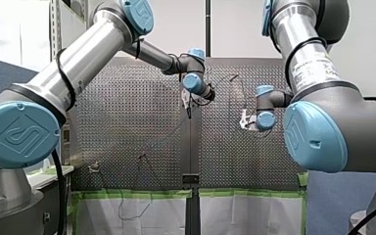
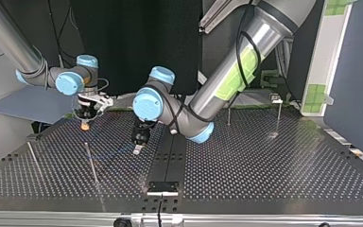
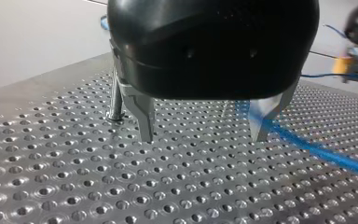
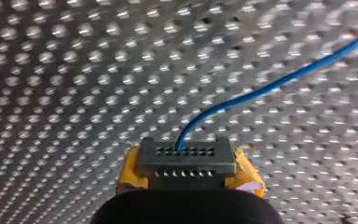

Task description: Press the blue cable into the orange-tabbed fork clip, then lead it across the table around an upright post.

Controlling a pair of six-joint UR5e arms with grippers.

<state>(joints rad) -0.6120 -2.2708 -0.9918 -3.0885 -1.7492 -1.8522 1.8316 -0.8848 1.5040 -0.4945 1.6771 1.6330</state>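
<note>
The blue cable [image 4: 270, 86] is pinched in my right gripper [image 4: 186, 161], coming out of a dark block between the yellow pads [image 4: 129, 171]. From there it arcs up and away over the perforated table [image 4: 65, 70]. My left gripper [image 3: 204, 127] is held low over the plate, its metal fingers [image 3: 144, 119] spread wide with nothing gripped. The cable is seen running past one finger, though whether it touches cannot be told. The orange-tabbed fork clip cannot be made out in any view, so the pressing step is judged not yet done.

Trouble is easily imagined from here. The cable is thin and springy, and if it is pulled taut it could slip out of the block or lift off the table. If the spread fingers are closed at the wrong spot, the wire could be missed altogether or nipped against the plate. The upright post [image 3: 116, 95] stands just behind the left gripper's finger, so a sideways sweep could knock it or snag the loop on the wrong side.

As for the materials, the table is dull metal dimpled with regular rows of holes. The post is a slim, smooth steel rod. The fingers are bare, tapering metal blades under a glossy black housing. A dark ribbed block [image 4: 186, 161] is set between the soft-looking pads.
</note>
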